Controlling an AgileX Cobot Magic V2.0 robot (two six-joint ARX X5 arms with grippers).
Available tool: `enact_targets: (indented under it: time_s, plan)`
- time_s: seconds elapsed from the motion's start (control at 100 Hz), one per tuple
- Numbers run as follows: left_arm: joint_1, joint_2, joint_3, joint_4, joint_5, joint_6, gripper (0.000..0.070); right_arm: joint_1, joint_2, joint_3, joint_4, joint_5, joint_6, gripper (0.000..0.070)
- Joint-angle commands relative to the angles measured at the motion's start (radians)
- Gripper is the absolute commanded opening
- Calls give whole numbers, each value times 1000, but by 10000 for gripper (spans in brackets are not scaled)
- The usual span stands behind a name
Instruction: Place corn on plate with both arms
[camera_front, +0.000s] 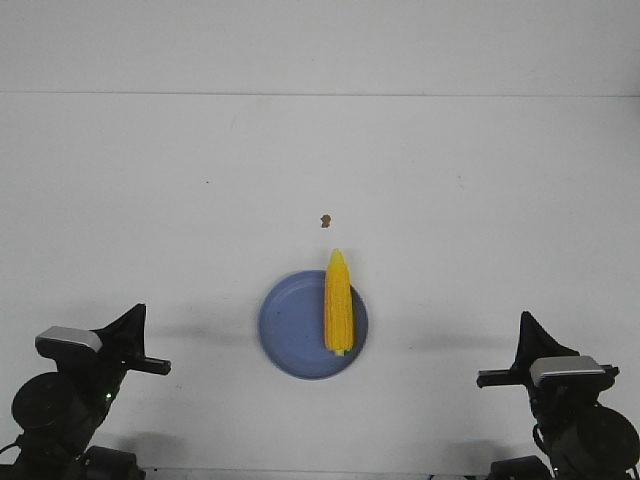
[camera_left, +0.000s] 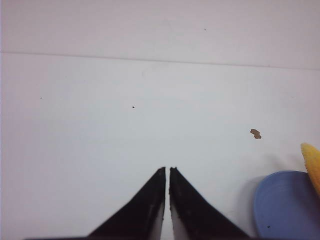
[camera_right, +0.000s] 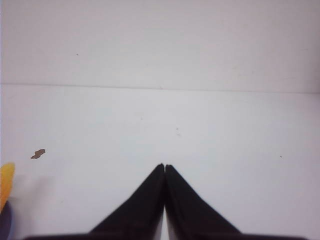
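**Ana:** What is on the left side?

**Ben:** The left arm (camera_front: 75, 390) sits at the near left corner of the white table (camera_front: 150, 200). The left gripper (camera_left: 167, 171) has its two black fingers pressed almost together, with only a thin slit between them, and nothing is in it.

**Ana:** And in the middle?

**Ben:** The blue plate (camera_front: 290, 325) lies flat on the table, between the two arms and well apart from both. The corn (camera_front: 339, 302) lies on the right part of the plate. Its pointed end faces far and sticks out past the far rim (the blunt end is near, inside the rim). A small brown speck (camera_front: 324, 220) sits on the table just beyond the corn's tip.

**Ana:** Can the left wrist camera see them?

**Ben:** Only a bit, at the edge.

**Ana:** What about the right side?

**Ben:** The right arm (camera_front: 570, 400) sits at the near right corner. The right gripper (camera_right: 164, 167) has its fingers touching at the tips, holding nothing.
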Motion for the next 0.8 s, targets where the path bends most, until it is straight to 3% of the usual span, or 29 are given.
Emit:
enact_targets:
  time_s: [0.0, 0.15, 0.39, 0.55, 0.79]
  plan:
    - [-1, -1, 13, 8, -1, 1, 12, 1, 3, 10, 10, 3, 3, 0]
    - [-1, -18, 2, 40, -5, 33, 12, 1, 3, 10, 10, 3, 3, 0]
    - [8, -159, -215, 319, -7, 34, 12, 1, 3, 10, 10, 3, 3, 0]
    - [41, -275, -340, 333, -7, 34, 12, 1, 3, 10, 10, 3, 3, 0]
    - [57, -270, -444, 427, -8, 41, 12, 1, 3, 10, 10, 3, 3, 0]
